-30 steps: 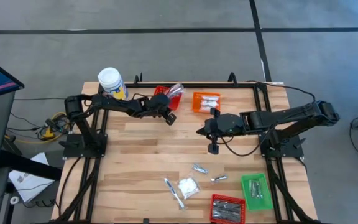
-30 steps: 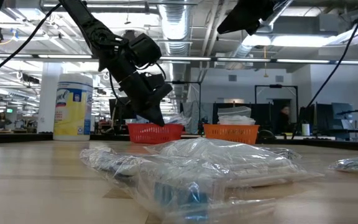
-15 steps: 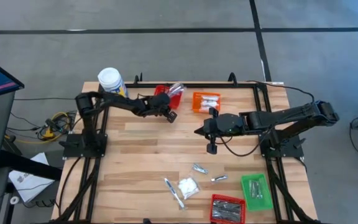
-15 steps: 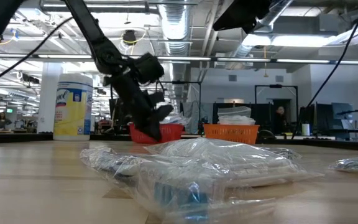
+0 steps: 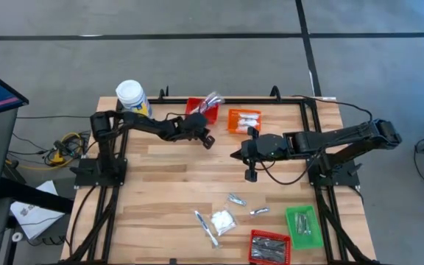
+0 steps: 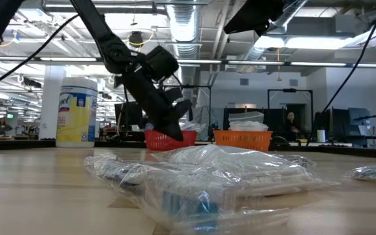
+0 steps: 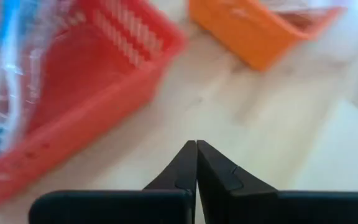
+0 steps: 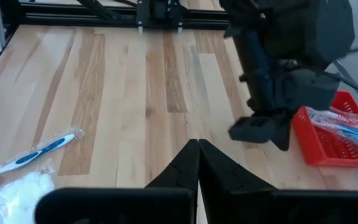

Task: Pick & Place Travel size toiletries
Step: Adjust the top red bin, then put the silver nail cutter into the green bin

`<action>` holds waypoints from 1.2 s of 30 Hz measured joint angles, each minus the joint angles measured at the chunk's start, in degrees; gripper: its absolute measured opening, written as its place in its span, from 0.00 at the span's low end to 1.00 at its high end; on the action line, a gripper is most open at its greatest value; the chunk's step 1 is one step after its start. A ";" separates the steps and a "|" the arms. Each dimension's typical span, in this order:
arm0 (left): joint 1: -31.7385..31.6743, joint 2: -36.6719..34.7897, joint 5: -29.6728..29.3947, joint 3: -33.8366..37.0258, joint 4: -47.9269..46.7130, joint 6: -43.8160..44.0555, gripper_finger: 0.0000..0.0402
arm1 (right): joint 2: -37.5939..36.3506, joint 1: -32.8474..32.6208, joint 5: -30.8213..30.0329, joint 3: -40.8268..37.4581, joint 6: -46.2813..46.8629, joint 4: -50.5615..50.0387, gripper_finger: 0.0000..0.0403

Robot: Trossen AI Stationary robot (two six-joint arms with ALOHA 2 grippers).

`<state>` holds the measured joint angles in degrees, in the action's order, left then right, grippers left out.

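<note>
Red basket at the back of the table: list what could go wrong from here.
1. The wrapped toothbrush sticks out over the rim of the red basket rather than lying flat, so it may tip out.
2. The left end effector, shut and empty, sits right beside that light basket; a careless swing could knock it.
3. Loose packets lie at the table's front, and the right end effector hangs shut over the middle, so it must open before any pick.

Left gripper [image 5: 207,140] is held low over the table's far side with fingers pressed together, empty; right gripper [image 5: 252,177] is held mid-table, pointed down, likewise closed on nothing.
</note>
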<state>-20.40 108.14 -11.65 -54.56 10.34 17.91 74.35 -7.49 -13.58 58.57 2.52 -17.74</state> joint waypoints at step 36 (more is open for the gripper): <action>33.16 -4.91 10.21 -2.07 8.95 -23.63 0.20 | -5.98 -3.60 -10.99 -0.16 0.99 -0.65 0.00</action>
<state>12.75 103.23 -1.45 -56.63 19.29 -5.72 68.37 -11.09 -24.57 58.41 3.51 -18.39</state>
